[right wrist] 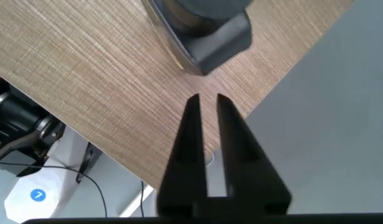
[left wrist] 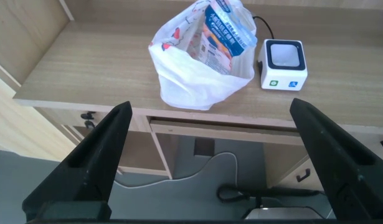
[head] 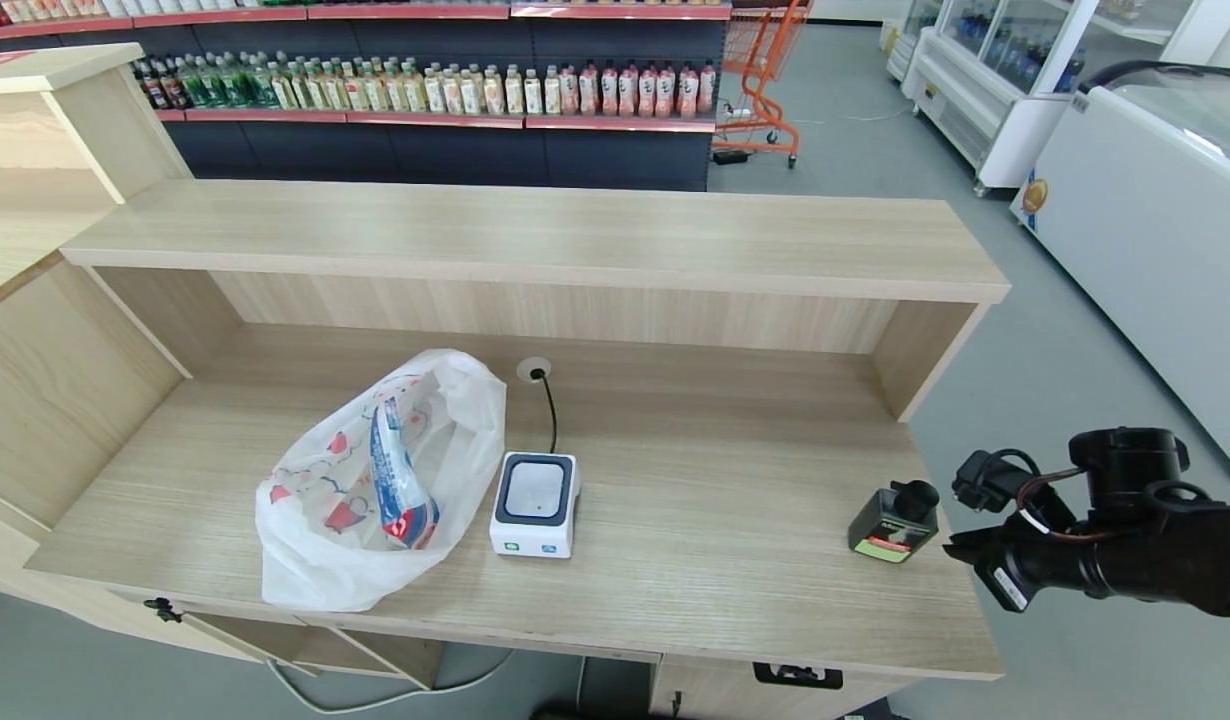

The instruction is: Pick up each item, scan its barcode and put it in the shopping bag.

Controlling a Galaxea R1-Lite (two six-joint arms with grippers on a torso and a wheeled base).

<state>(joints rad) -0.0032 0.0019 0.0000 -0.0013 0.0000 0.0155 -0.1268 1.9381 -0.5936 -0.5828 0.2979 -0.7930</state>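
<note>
Woodgrain laminate, pale and finely streaked, covers the counter point(head: 735, 580), which has a raised shelf along its far side; toward the robot's left on it slumps the shopping bag point(head: 315, 565), thin crinkled white plastic with red print, its mouth gaping; inside leans a glossy blue and white packet point(head: 400, 480), soft-sided and creased. Just beside the bag stands the scanner point(head: 535, 503), a white rounded-cornered box with a dark frame around a pale glass window on top; a thin black cable point(head: 551, 410) runs from its back to a round grey grommet point(head: 534, 370) in the counter.

Well apart from these, near the counter's right end, stands a small dark container point(head: 893, 528), squat and angular with a round black cap and a green and red label on its face. The right gripper point(right wrist: 207, 99) hangs just beside it over the counter's edge, its slim tapered black fingers drawn together to a thin slit with nothing between them.

The left gripper point(left wrist: 213, 115) is raised in front of the counter's near edge, its broad matte black fingers point(left wrist: 98, 168) spread wide apart and empty.
</note>
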